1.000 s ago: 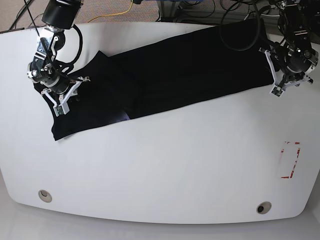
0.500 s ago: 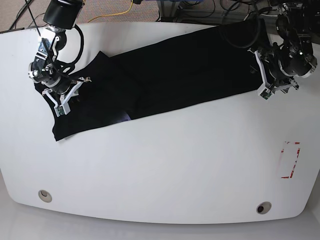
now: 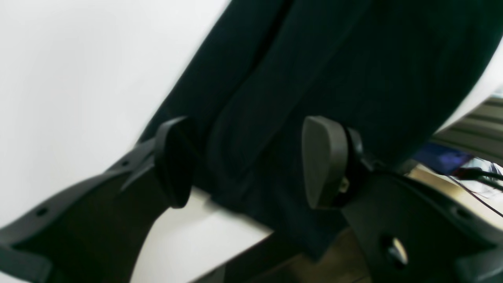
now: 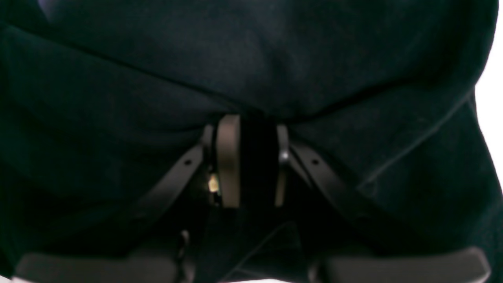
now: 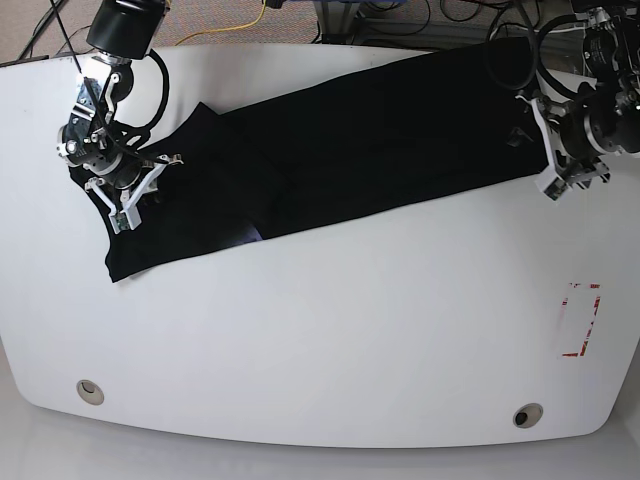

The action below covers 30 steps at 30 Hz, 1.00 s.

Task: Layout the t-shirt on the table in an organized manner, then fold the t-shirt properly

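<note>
The black t-shirt (image 5: 350, 140) lies stretched in a long diagonal band across the white table (image 5: 330, 330), from the near left up to the far right. My right gripper (image 5: 125, 200) sits on its left end. In the right wrist view the right gripper (image 4: 251, 157) is shut on a ridge of the t-shirt (image 4: 275, 59). My left gripper (image 5: 548, 152) stands at the shirt's right end. In the left wrist view the left gripper (image 3: 247, 161) is open, with the t-shirt (image 3: 314, 59) lying between and beyond its pads, which do not press it.
A red tape rectangle (image 5: 581, 320) marks the table's near right. Two grey grommet holes (image 5: 90, 390) (image 5: 527, 414) sit near the front edge. Cables (image 5: 400, 20) and floor clutter lie behind the table's far edge, close to the shirt's right end.
The left gripper swung left over the shirt's right end, then came back right toward the table's edge. The right gripper stayed in place, holding the fabric. The shirt barely shifted.
</note>
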{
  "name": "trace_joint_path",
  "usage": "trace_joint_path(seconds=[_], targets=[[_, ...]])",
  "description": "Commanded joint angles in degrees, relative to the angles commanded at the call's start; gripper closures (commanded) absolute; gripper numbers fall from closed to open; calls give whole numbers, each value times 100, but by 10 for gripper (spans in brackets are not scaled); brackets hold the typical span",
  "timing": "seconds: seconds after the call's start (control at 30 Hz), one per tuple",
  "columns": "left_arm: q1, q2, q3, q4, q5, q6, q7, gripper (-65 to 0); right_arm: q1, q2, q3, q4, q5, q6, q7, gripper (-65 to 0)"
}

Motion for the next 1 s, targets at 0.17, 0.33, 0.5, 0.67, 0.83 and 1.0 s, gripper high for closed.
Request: trace_joint_path(seconds=[0.17, 0.33, 0.5, 0.67, 0.83, 1.0], targets=[[-149, 255, -607, -299, 0, 0, -9, -390, -9, 0, 0, 0, 9, 0, 0, -116], [-440, 545, -976, -712, 9, 0, -9, -379, -26, -9, 0, 0, 18, 0, 0, -116], [-536, 738, -879, -1011, 9, 0, -18, -242, -35, -9, 0, 0, 18, 0, 0, -116], [-651, 756, -387, -1266, 9, 0, -18, -169, -35, -9, 9, 0, 18, 0, 0, -116], [-457, 721, -35, -1099, 0, 0, 18, -169, -35, -9, 9, 0, 18, 0, 0, -116], [-18, 457, 211, -651, -35, 0, 18, -169, -35, -9, 9, 9, 18, 0, 0, -116]])
